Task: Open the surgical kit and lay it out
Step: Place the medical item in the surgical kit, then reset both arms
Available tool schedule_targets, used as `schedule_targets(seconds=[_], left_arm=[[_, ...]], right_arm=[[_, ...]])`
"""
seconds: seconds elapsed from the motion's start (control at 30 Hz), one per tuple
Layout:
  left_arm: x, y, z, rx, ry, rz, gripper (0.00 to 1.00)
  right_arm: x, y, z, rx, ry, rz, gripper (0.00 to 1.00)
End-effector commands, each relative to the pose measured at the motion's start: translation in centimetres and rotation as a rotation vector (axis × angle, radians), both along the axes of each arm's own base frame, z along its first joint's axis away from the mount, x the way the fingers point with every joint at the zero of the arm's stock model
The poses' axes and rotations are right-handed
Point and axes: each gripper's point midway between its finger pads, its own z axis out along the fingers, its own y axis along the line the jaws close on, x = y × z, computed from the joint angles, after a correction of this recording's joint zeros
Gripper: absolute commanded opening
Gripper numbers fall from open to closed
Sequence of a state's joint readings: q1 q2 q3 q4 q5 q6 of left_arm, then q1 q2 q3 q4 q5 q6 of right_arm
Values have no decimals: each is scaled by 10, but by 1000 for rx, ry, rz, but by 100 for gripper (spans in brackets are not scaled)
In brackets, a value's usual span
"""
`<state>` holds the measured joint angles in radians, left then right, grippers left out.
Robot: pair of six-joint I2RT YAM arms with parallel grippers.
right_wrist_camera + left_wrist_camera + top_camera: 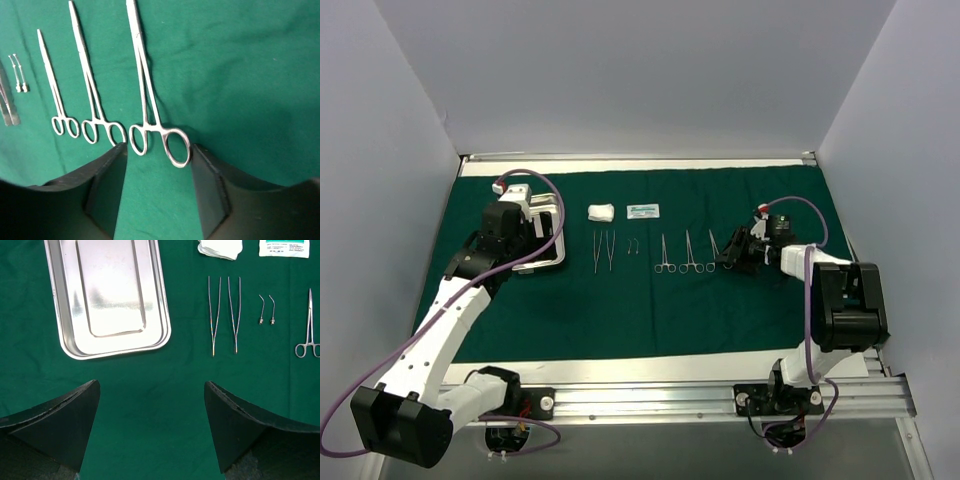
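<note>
The surgical kit lies spread on the dark green cloth (620, 310). A steel tray (112, 295) sits at the left, with the white gauze wad (601, 212) and small white packet (643, 210) behind the instruments. Two tweezers (224, 315), two small curved needles (266, 310) and three forceps (688, 252) lie in a row. My left gripper (151, 385) hangs open above bare cloth just in front of the tray. My right gripper (159, 147) is open; the ring handles of the rightmost forceps (145, 95) lie on the cloth between its fingertips, the right ring close against the right finger.
The cloth covers most of the table, with a white strip (620, 370) along its near edge. A metal rail (720, 400) carries both arm bases. Grey walls close in the left, right and back sides.
</note>
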<state>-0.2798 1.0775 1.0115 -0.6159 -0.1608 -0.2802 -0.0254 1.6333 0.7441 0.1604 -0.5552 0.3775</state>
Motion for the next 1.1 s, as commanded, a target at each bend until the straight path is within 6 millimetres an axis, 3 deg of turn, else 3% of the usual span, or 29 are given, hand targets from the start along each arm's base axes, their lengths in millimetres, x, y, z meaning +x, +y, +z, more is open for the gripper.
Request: schedule_targets(seconds=[0.0, 0.23, 0.4, 0.53, 0.57, 0.63, 0.67, 0.73, 0.83, 0.87, 0.97, 1.0, 1.07], left_arm=[[9, -2, 10, -15, -53, -6, 94], [10, -1, 10, -18, -52, -2, 94], [11, -1, 10, -22, -52, 3, 94], [12, 3, 16, -18, -67, 24, 94], [10, 6, 18, -14, -61, 39, 94], [8, 9, 25, -8, -67, 54, 94], [4, 12, 34, -7, -80, 63, 94], [0, 18, 45, -1, -103, 88, 94], [-13, 29, 77, -6, -175, 133, 94], [-17, 36, 90, 3, -198, 157, 94], [-33, 48, 115, 22, -237, 191, 94], [-37, 52, 134, 17, -278, 203, 94], [-53, 64, 154, 38, -316, 232, 94]], right_arm=[[-20, -23, -10, -115, 85, -63, 51], [-25, -35, 8, -179, 63, -111, 63], [-26, -51, 45, -253, -6, -193, 68], [-23, -66, 91, -317, -97, -280, 69], [-24, -74, 114, -350, -144, -318, 70], [-25, -83, 140, -375, -198, -360, 72], [-28, -90, 167, -396, -256, -400, 73], [-32, -100, 195, -430, -317, -455, 77], [-45, -111, 244, -458, -425, -511, 81], [-51, -114, 268, -463, -487, -527, 82], [-65, -118, 301, -481, -564, -544, 84], [-70, -121, 323, -493, -613, -561, 85], [-85, -126, 346, -509, -666, -583, 87]])
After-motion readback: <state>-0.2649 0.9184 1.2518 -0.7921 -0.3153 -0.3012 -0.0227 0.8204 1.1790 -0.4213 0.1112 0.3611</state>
